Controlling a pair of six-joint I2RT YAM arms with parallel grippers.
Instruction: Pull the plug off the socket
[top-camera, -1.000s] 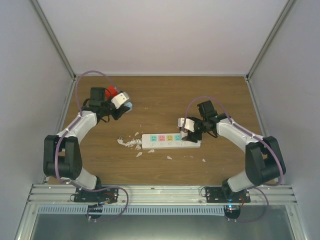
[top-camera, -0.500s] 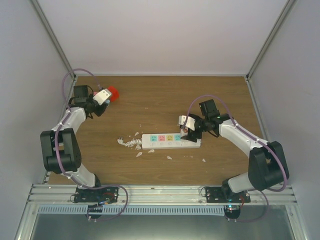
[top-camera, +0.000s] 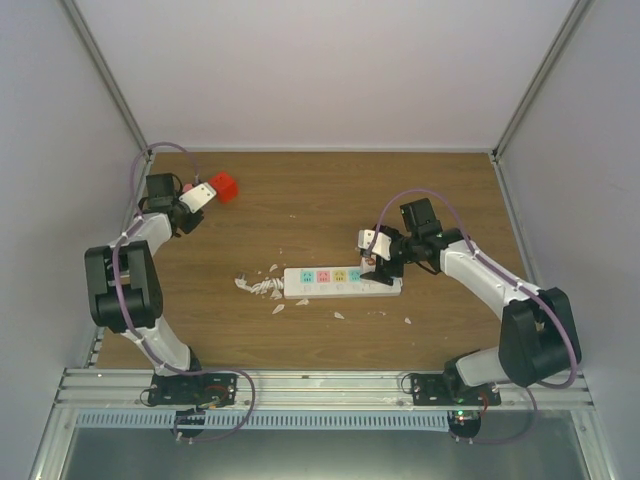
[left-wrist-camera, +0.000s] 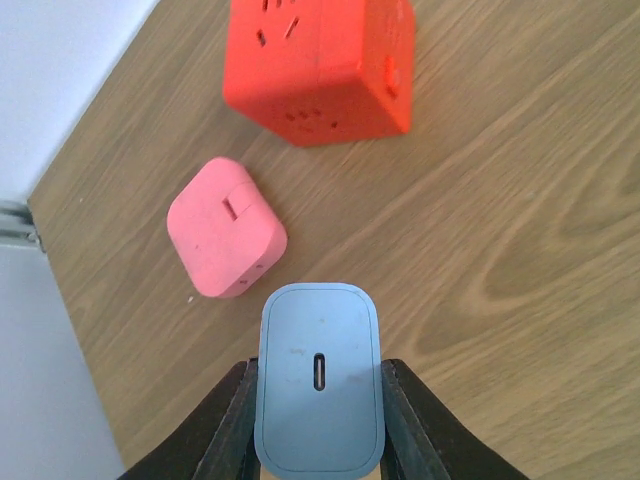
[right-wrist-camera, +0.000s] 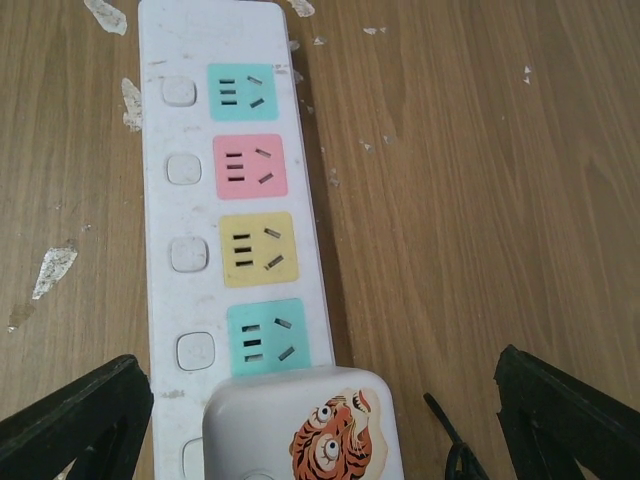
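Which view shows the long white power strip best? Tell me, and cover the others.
Right wrist: the long white power strip fills the frame, coloured outlet faces and slots sharp, near end cut off. Top external shows most of its length, but small. Left wrist shows none of it.

The top view looks steeply down from behind both arms across the whole tabletop (top-camera: 320, 190), while each wrist view sits close behind its claw, facing the wood just ahead, and the socket (right-wrist-camera: 235, 200) ahead of the right claw (right-wrist-camera: 320, 415) shows there and from the top.
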